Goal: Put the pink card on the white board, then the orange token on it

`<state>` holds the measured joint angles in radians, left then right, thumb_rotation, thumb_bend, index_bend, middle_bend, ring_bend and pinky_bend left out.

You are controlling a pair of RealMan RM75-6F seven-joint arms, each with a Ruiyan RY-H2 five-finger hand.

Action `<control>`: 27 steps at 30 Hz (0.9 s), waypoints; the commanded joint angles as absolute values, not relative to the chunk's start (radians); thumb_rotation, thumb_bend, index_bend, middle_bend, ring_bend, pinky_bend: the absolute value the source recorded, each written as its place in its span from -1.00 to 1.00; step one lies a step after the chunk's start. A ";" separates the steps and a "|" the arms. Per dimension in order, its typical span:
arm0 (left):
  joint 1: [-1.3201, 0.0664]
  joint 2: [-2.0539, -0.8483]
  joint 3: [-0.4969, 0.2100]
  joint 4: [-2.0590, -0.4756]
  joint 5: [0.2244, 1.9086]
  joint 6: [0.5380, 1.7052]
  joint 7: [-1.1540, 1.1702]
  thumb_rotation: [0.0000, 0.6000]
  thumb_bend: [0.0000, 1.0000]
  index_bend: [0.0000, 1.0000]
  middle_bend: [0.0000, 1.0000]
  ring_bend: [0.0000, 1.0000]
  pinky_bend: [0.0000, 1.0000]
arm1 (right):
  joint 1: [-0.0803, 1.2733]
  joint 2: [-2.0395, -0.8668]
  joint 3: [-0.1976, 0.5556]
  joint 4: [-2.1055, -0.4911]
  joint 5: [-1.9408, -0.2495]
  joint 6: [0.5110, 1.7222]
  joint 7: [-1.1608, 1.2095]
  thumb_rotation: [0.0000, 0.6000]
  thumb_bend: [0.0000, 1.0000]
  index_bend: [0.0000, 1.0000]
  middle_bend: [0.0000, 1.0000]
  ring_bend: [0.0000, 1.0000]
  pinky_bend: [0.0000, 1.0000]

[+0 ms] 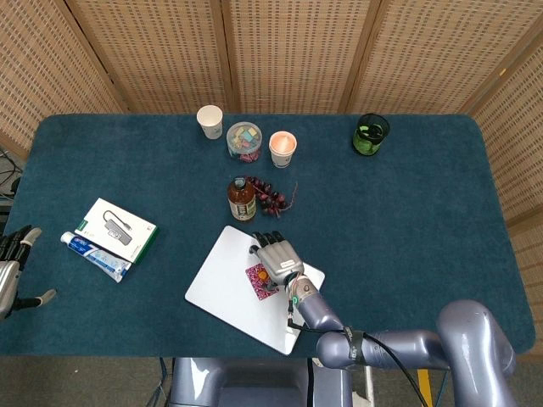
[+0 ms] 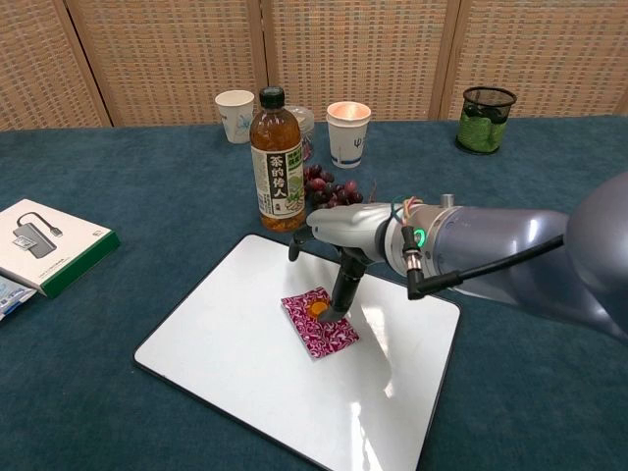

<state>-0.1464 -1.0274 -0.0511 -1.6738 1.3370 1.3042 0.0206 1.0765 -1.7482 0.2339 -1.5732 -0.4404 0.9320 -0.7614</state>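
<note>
The white board (image 2: 226, 334) lies tilted on the blue cloth near the front edge. The pink patterned card (image 2: 331, 335) rests flat on its middle. The orange token (image 2: 318, 308) sits on the card's upper part. My right hand (image 2: 343, 231) hovers just above it; one fingertip (image 2: 342, 299) comes down beside the token's right edge, while another finger is lifted clear to the left. In the head view the right hand (image 1: 278, 257) covers part of the card (image 1: 257, 281). My left hand (image 1: 12, 273) hangs at the table's far left edge, fingers spread, holding nothing.
Behind the board stand a tea bottle (image 2: 276, 162) and grapes (image 2: 334, 191). Further back are two paper cups (image 2: 348, 132), a jar (image 1: 244, 140) and a green mesh cup (image 2: 487, 120). A white box (image 2: 44, 245) and a toothpaste tube (image 1: 95, 257) lie at the left.
</note>
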 commanded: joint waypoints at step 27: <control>-0.091 -1.042 -0.024 -1.667 1.463 1.449 0.014 1.00 -1.00 -1.00 -1.00 -1.00 -1.00 | 0.409 -1.209 -0.171 -1.571 -1.350 1.569 -0.129 1.00 -1.00 -1.00 -1.00 -1.00 -1.00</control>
